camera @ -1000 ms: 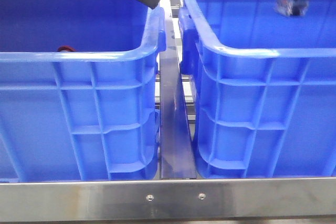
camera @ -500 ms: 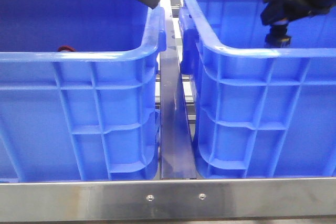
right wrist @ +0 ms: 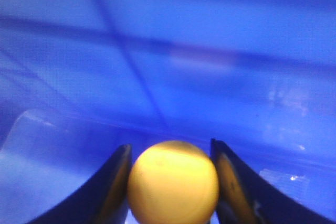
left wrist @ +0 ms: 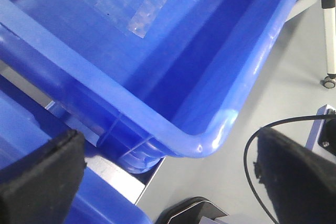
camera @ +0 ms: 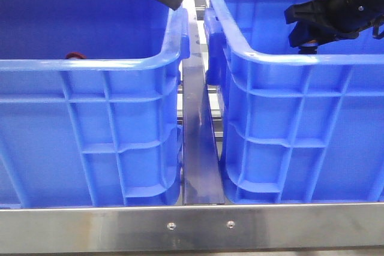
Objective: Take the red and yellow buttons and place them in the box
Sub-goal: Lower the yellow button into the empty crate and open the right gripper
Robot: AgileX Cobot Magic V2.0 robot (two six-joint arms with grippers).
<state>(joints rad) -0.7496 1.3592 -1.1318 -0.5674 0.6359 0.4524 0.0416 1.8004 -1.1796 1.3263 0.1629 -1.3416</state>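
A steel-framed tabletop [camera: 198,226] carries two blue crates side by side, separated by a metal rail [camera: 198,142]. Compared with half a second earlier, the right hand [camera: 312,31] has been moved slightly left and lower inside the right box [camera: 300,118]. The yellow button [right wrist: 173,182] is gripped between its fingers [right wrist: 107,192], over the box interior. The left hand [left wrist: 163,182] is held wide open above the near right corner of the left crate [camera: 90,118]. A dark red item [camera: 75,56] is seen behind that crate's near rim. No legible writing is visible.
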